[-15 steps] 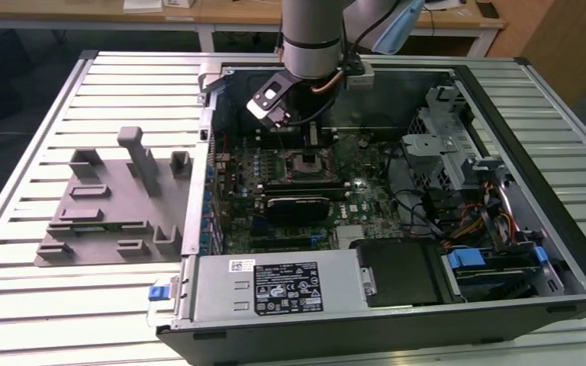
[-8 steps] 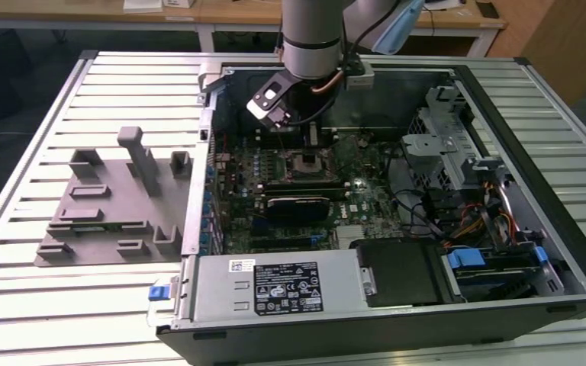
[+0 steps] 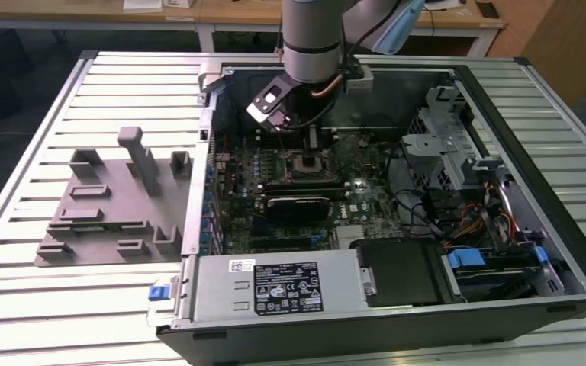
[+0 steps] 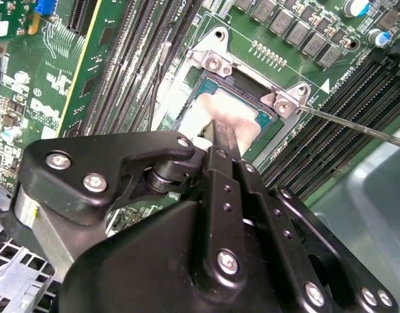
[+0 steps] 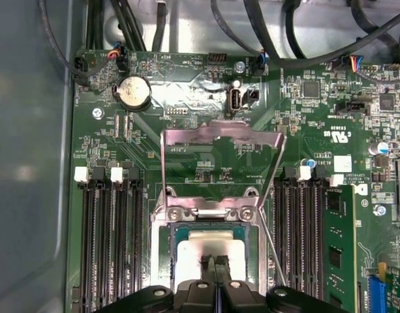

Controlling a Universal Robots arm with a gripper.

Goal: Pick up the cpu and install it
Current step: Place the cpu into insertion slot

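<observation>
Silvery cpu (image 5: 190,246) lies flat in the socket (image 5: 180,212) on the motherboard (image 3: 359,179), in the upper middle of the exterior view. The gripper (image 5: 216,262) stands over it with its black fingers (image 4: 222,140) drawn together, barely a slit between them and the tips on the cpu's top face. The socket's metal plate (image 5: 219,138) is swung open. A grey tray (image 3: 110,206) sits at the exterior view's left.

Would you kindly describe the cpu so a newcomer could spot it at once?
Inside the open computer case, find the motherboard and the metal-framed socket between its memory slots. The cpu is the only flat silvery square there, beneath the gripper.
</observation>
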